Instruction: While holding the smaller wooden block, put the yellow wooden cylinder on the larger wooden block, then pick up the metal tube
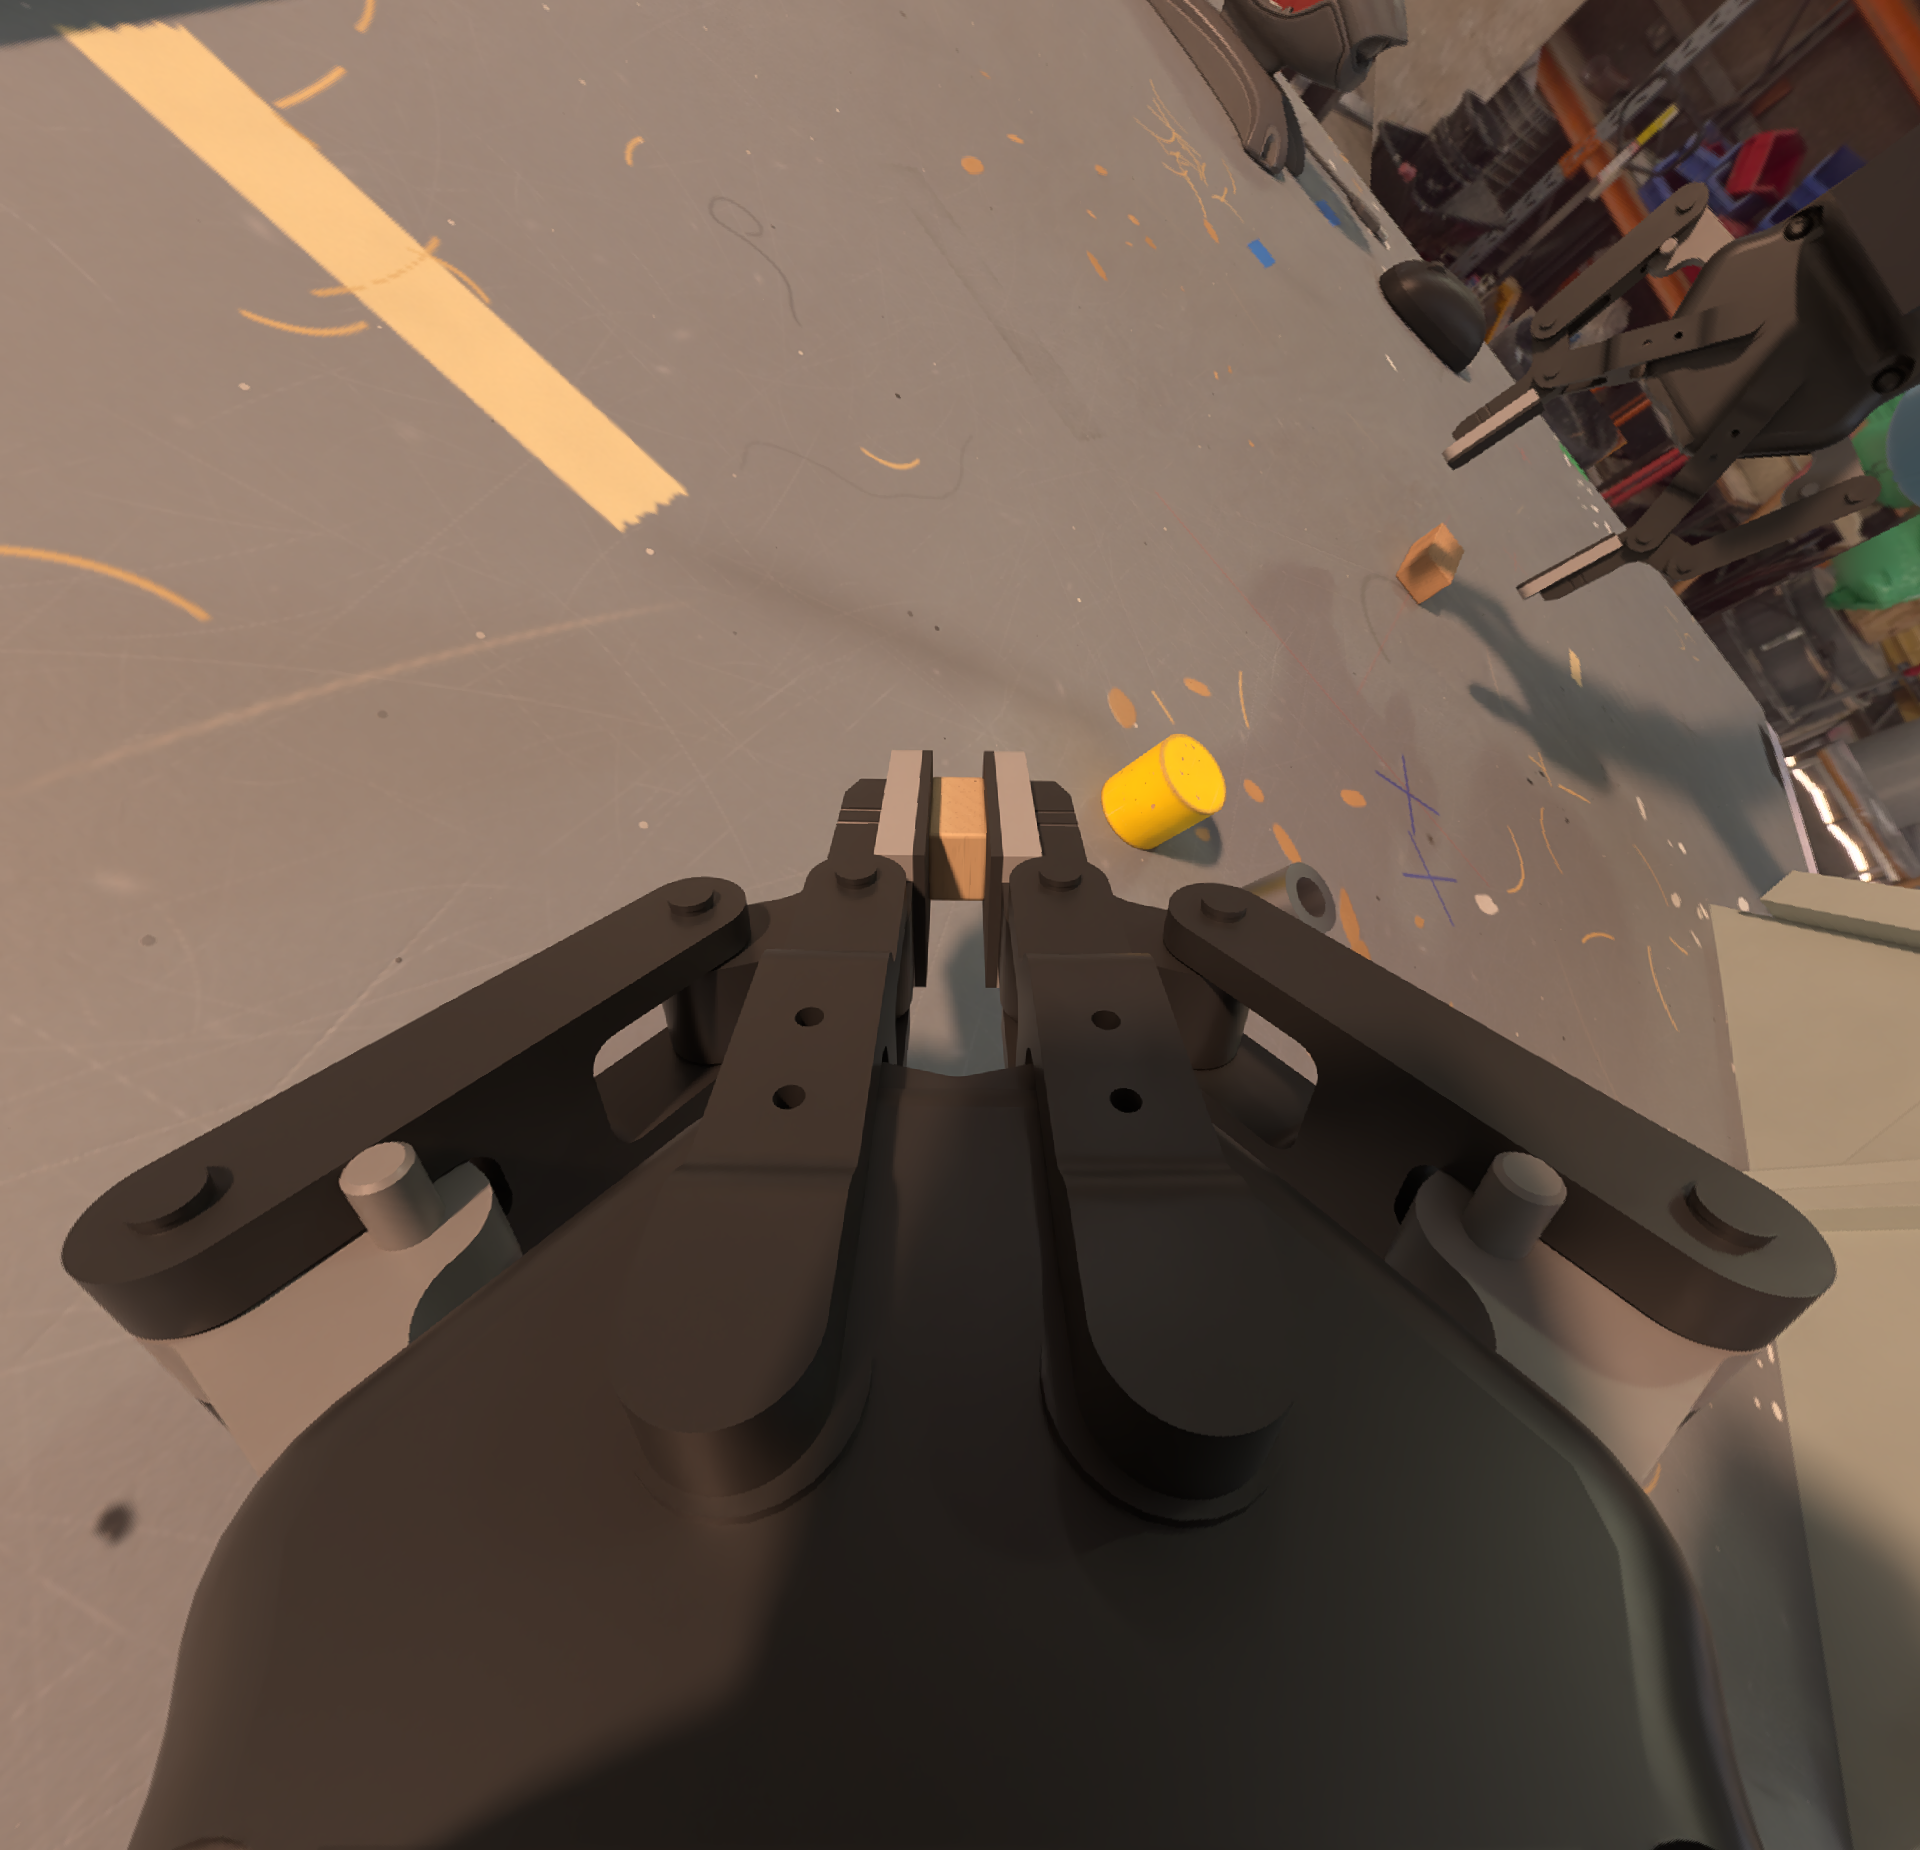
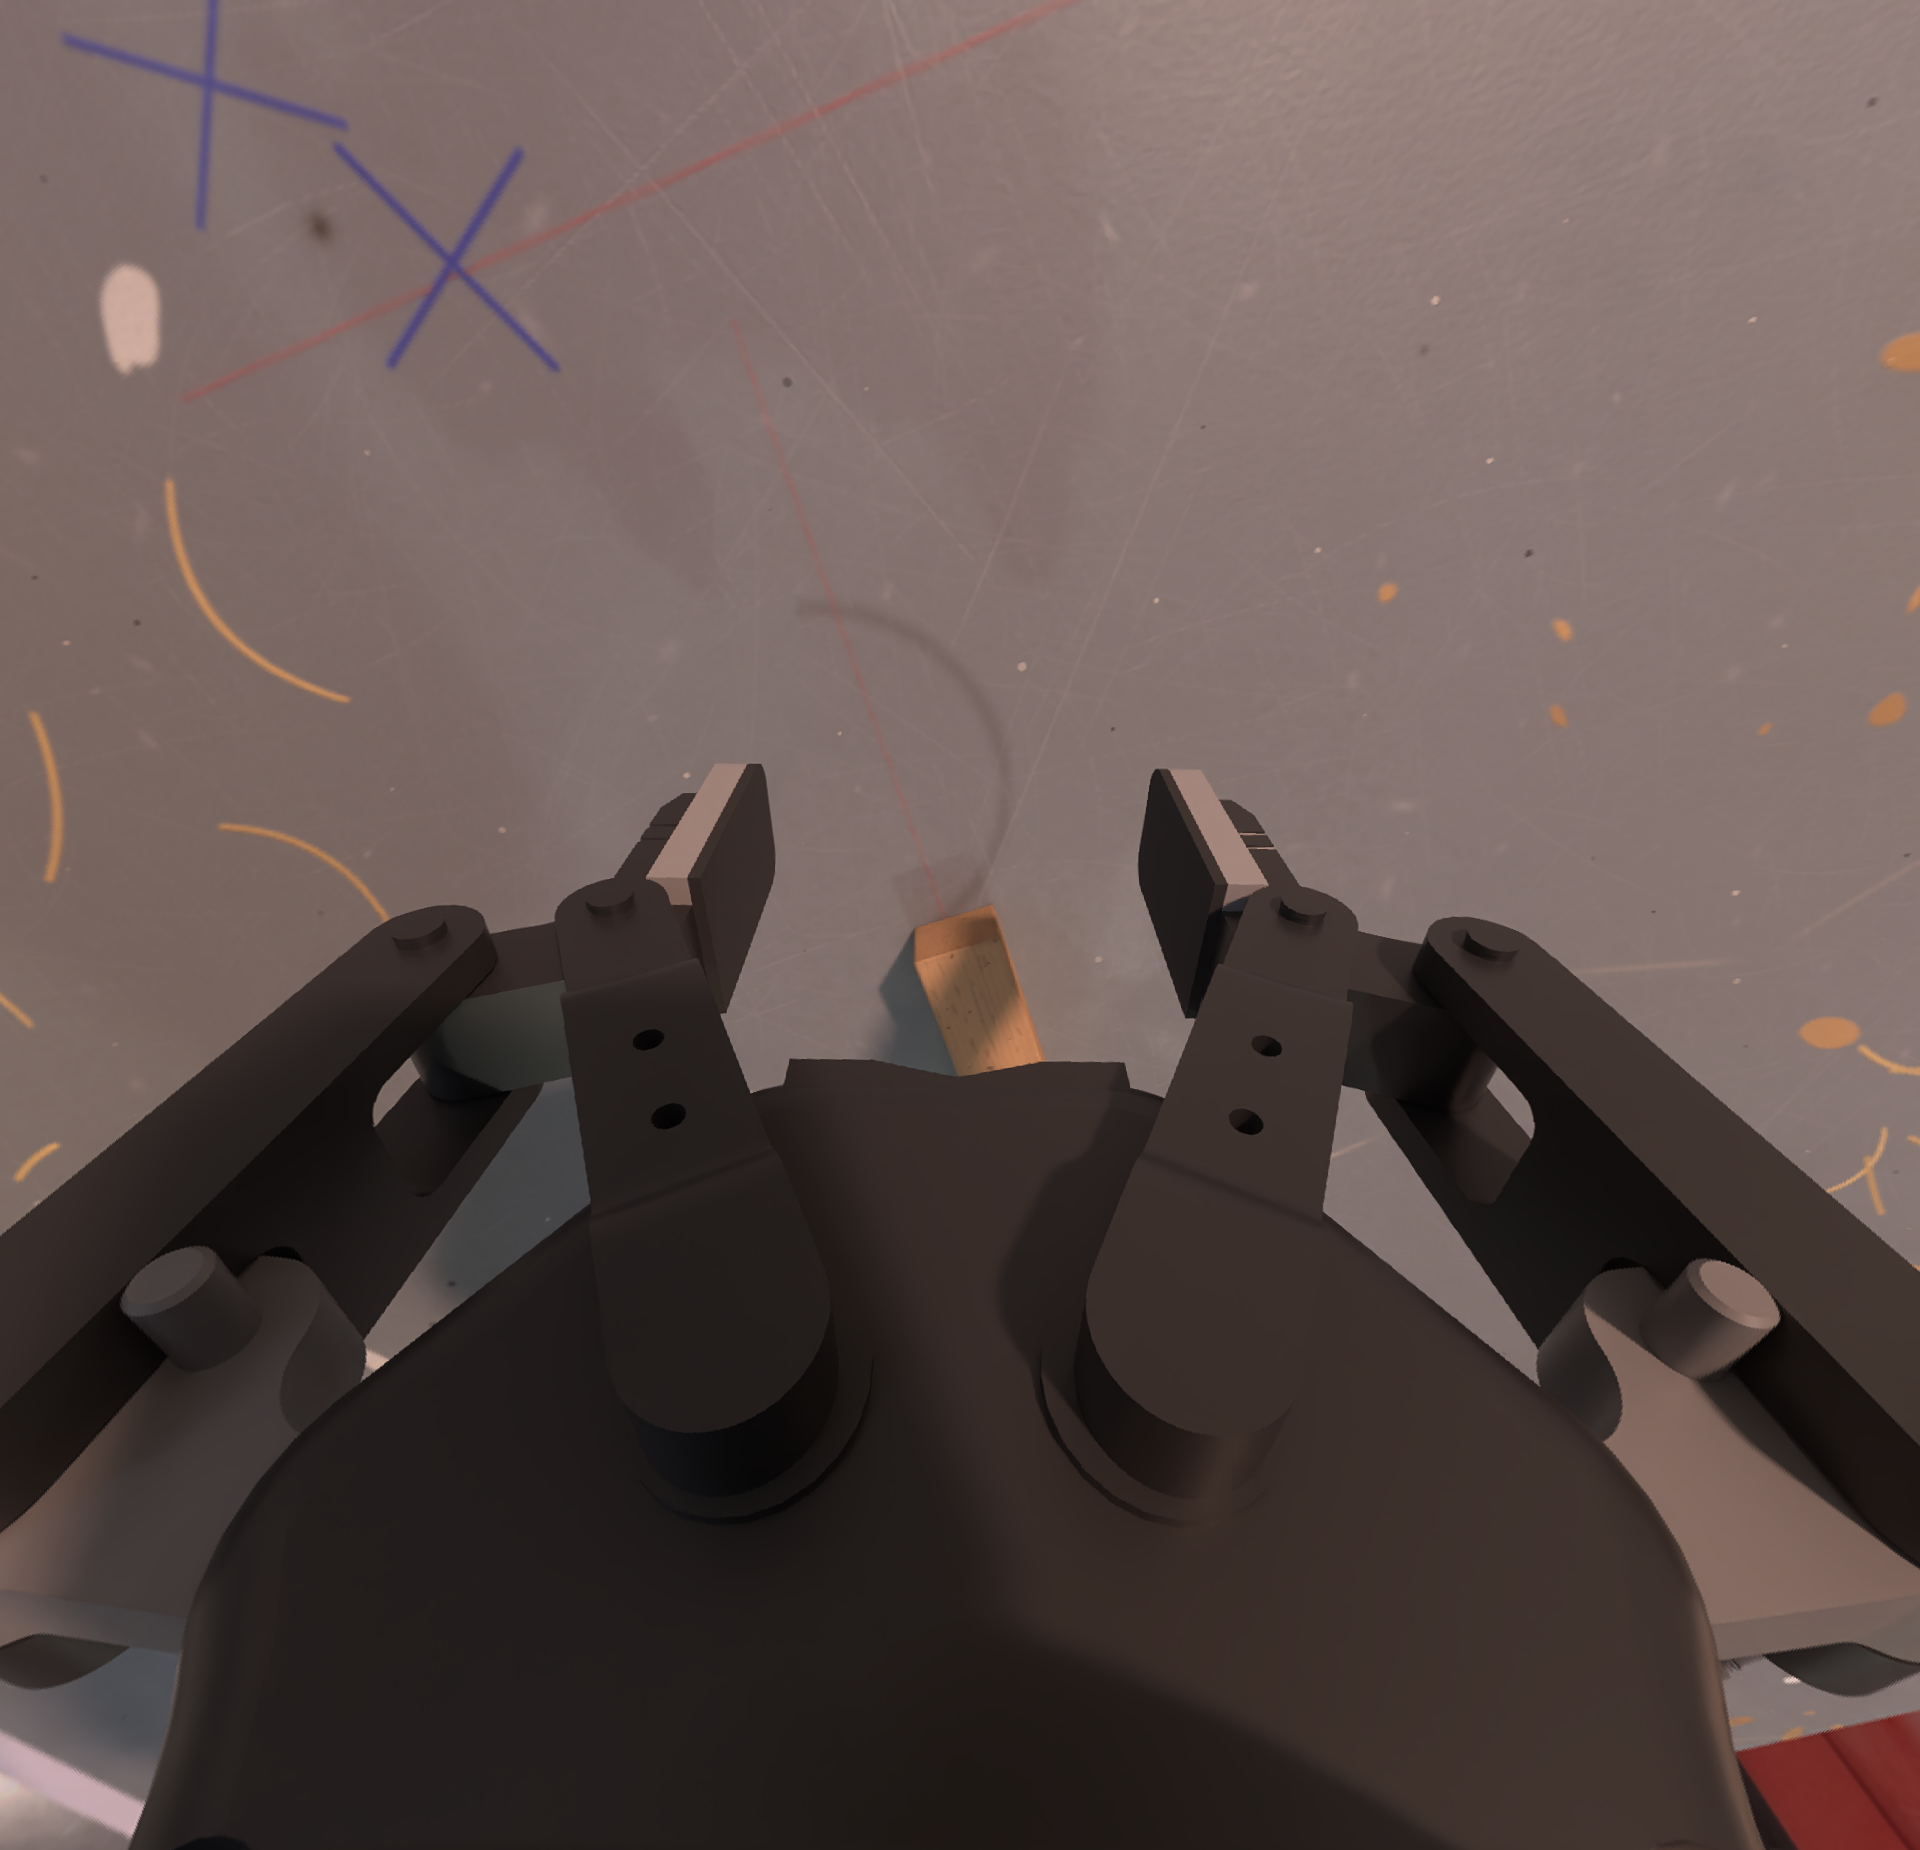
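Note:
My left gripper (image 1: pixel 958 798) is shut on the smaller wooden block (image 1: pixel 958 836), a pale cube held between the pads above the grey table. The yellow wooden cylinder (image 1: pixel 1162 790) stands upright on the table just right of it. The metal tube (image 1: pixel 1299 894) lies on the table behind my right linkage, partly hidden. The larger wooden block (image 1: pixel 1430 560) sits farther right on the table. My right gripper (image 1: pixel 1536 510) hovers open beside it. In the right wrist view the right gripper (image 2: pixel 956 824) is open and empty above the larger block (image 2: pixel 977 995), which shows low between the fingers.
A strip of tan tape (image 1: pixel 364 252) lies on the table (image 1: pixel 520 761) to the left. A grey power tool (image 1: pixel 1268 24) and a dark dome-shaped object (image 1: pixel 1434 309) rest near the far edge. A pale box (image 1: pixel 1829 1031) stands at the right edge.

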`<act>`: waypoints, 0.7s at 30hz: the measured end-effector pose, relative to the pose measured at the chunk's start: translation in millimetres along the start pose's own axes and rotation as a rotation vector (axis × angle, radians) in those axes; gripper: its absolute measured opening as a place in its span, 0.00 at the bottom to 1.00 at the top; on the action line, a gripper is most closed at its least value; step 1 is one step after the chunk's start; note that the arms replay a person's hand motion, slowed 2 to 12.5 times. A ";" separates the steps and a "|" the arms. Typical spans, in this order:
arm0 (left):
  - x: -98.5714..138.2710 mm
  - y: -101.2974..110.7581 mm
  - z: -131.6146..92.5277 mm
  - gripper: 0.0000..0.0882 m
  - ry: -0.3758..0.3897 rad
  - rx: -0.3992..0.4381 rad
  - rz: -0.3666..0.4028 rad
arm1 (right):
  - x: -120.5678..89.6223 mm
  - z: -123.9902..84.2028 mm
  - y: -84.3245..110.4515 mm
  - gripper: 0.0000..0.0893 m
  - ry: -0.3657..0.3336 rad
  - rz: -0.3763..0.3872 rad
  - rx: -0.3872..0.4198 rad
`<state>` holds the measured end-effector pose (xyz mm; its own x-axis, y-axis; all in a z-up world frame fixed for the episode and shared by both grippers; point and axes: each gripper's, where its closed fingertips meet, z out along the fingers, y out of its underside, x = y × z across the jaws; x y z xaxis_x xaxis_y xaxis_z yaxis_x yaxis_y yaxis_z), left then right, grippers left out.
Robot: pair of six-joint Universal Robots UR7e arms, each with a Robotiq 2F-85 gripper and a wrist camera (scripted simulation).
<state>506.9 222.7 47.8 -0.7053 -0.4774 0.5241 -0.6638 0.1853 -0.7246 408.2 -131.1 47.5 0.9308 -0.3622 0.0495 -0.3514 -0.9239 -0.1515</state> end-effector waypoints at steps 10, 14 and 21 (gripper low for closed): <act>0.5 0.2 0.3 0.10 -0.001 0.004 -0.003 | 5.5 4.2 -7.3 0.62 0.020 -0.037 0.022; 0.6 0.3 0.2 0.10 -0.003 0.004 -0.002 | 1.4 9.5 -4.4 0.59 -0.007 -0.051 -0.009; 0.9 0.8 0.1 0.10 -0.006 0.002 0.001 | -0.1 12.0 -3.2 0.57 -0.024 -0.064 -0.015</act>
<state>505.8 222.3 47.7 -0.7044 -0.4826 0.5206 -0.6627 0.1842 -0.7259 410.4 -126.7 36.2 0.9536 -0.2991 0.0349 -0.2922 -0.9470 -0.1336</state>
